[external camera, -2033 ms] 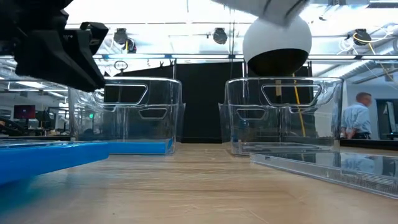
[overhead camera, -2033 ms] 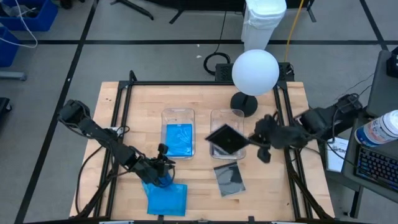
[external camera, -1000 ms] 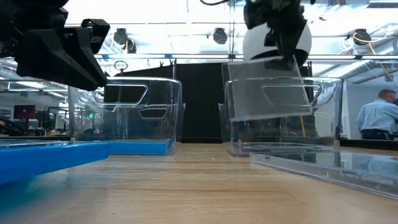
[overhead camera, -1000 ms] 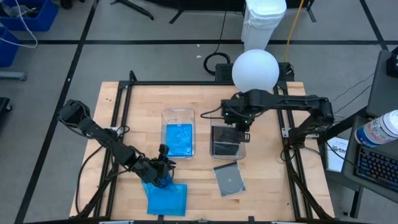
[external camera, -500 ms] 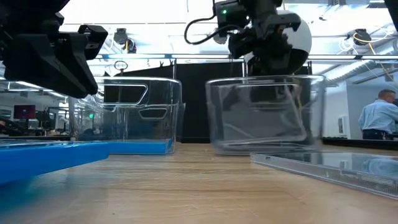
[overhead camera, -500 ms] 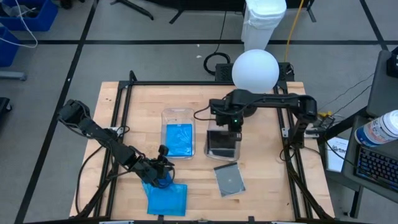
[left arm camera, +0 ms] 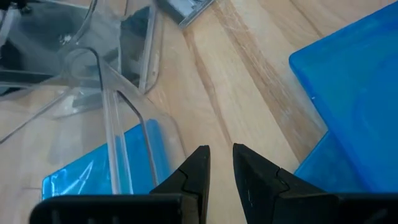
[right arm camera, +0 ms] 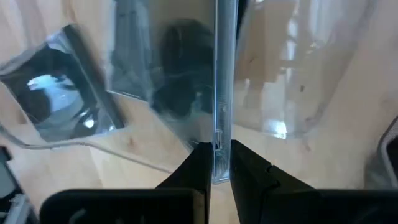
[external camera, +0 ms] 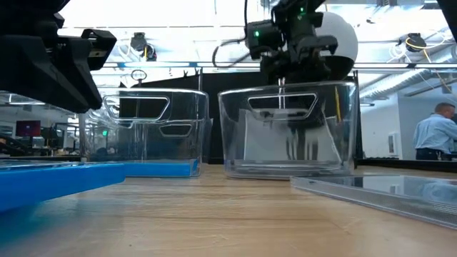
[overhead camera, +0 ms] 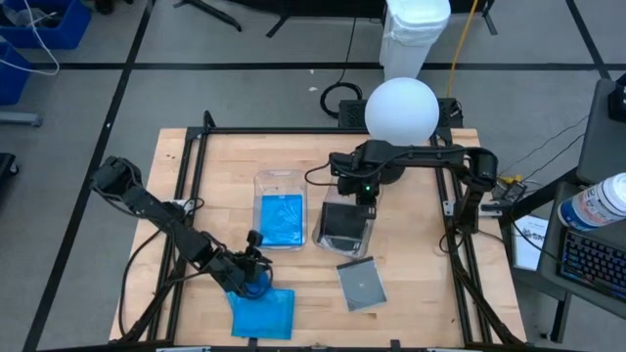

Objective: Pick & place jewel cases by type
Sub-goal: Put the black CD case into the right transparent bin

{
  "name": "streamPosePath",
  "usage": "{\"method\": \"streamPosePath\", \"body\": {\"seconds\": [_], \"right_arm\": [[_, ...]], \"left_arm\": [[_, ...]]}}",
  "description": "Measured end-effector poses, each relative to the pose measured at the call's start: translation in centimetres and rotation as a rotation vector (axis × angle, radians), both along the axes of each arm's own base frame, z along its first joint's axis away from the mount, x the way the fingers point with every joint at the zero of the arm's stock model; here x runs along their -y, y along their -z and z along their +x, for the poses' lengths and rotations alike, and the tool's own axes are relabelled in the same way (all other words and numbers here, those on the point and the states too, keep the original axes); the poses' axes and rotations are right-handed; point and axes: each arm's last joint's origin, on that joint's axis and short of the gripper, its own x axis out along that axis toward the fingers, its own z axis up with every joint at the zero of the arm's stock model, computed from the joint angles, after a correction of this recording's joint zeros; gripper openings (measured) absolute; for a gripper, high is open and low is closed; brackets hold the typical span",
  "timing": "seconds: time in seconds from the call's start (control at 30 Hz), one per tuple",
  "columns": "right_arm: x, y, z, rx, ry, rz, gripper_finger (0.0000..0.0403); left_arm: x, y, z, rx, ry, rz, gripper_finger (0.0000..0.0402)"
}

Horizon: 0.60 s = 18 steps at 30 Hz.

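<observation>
A clear jewel case (external camera: 285, 146) stands on edge inside the right clear bin (overhead camera: 320, 235), and my right gripper (overhead camera: 360, 200) reaches down into the bin, shut on the case. A grey case with a disc (overhead camera: 360, 284) lies flat on the table near the bin. One blue case (overhead camera: 282, 217) lies in the left bin (overhead camera: 281, 181). Two more blue cases (overhead camera: 264, 311) lie overlapped by the near edge. My left gripper (left arm camera: 219, 160) hovers by their far edge, its fingers a narrow gap apart over bare wood, touching nothing. My right gripper pinches the clear jewel case by its top edge (right arm camera: 222, 134), one finger on each flat face, coming from above and pointing down. The case hangs upright inside the right bin (external camera: 235, 135); whether its lower edge rests on the bin floor I cannot tell.
A white globe lamp (overhead camera: 401, 110) on a black base stands at the table's far side, just behind the right arm. Black frame rails (overhead camera: 191, 196) run along the table's edges. A person (external camera: 434, 135) stands in the room beyond. Bare wood lies between the bins and the near edge.
My right gripper moved toward the table's left and down, carrying the clear case from above the right bin down into it; the case went from tilted to upright. The right bin slid toward the table's left and near edge.
</observation>
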Motion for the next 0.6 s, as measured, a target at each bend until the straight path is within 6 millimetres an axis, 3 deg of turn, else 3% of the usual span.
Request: {"method": "streamPosePath", "body": {"seconds": [0.37, 0.6], "right_arm": [[0.2, 2.7, -0.6, -0.032, 0.131, 0.067, 0.0038], [0.2, 3.1, -1.0, -0.066, 0.120, 0.034, 0.0087]], "left_arm": [[0.1, 0.1, -0.1, -0.003, -0.013, -0.003, 0.0076], [0.1, 0.1, -0.1, -0.006, -0.009, -0.006, 0.0076]]}}
